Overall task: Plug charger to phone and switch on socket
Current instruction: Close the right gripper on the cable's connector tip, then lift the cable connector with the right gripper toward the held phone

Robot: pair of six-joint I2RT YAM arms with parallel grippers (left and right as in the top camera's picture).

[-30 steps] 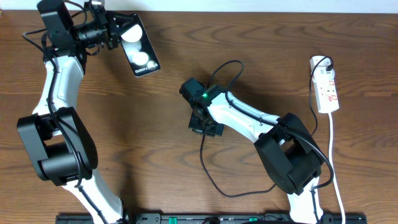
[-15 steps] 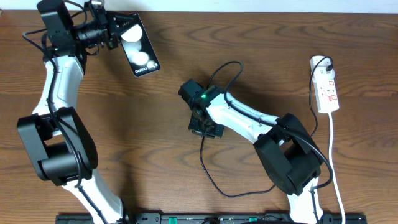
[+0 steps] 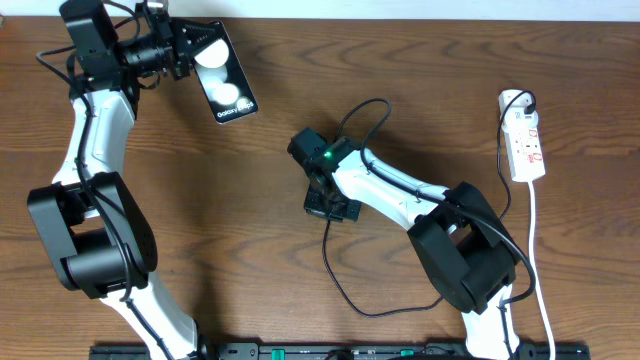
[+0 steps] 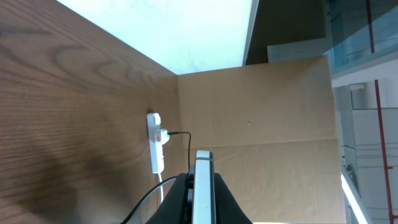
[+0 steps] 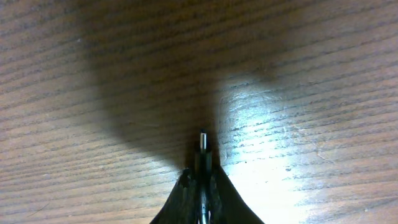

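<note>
Here, left end effector (image 3: 192,50) clamping phone (image 3: 228,85), right end effector (image 3: 330,207) pinching charger (image 5: 202,142)

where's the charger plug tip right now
The charger's plug tip is pinched in the right gripper, near the middle of the table in the overhead view, between the phone at upper left and the socket at the right edge.

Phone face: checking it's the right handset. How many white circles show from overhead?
2. One circle sits toward the end of the phone held by the left gripper; the other is beside the white text. The jaws may hide more.
</note>
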